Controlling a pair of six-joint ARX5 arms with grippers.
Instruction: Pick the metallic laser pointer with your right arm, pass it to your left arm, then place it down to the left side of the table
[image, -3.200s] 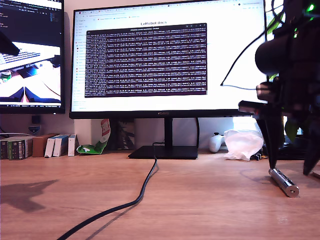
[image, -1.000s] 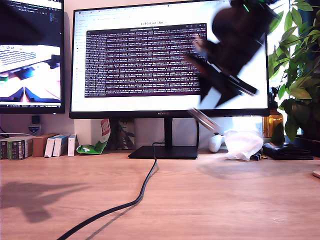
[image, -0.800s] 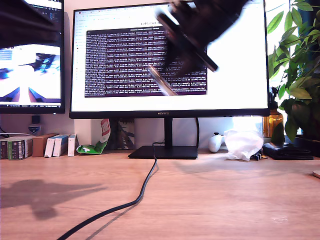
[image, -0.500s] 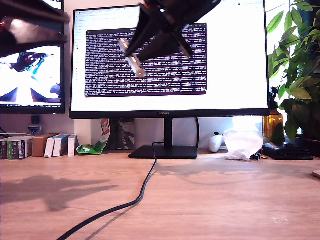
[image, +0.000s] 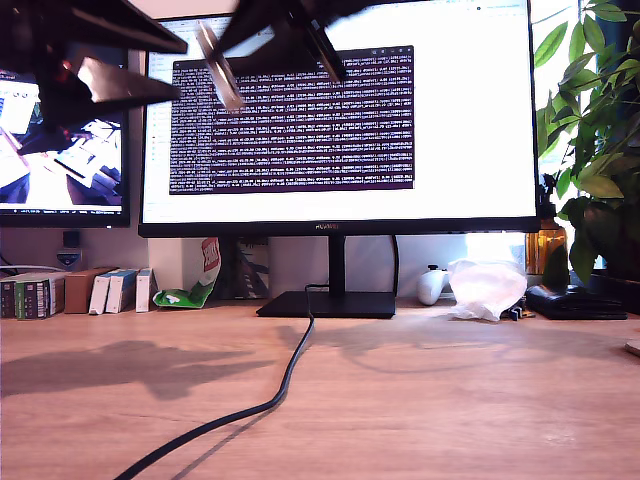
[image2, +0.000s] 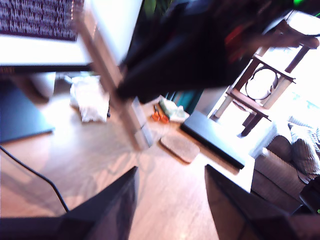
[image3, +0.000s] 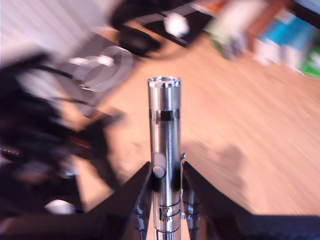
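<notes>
Laser pointer (image3: 164, 150) sits clamped in my second hand (image3: 165, 200), held high above the surface (image: 450, 400) before the monitor (image: 470, 120); my first hand (image2: 170, 200), fingers spread, faces it nearby.

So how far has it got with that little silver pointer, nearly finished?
About halfway. Done: the laser pointer is off the table, clamped in my second tool high before the monitor. In hand: the handover; my first tool is open, facing the pointer, not touching. Left: take it, then set it down on the table.
</notes>
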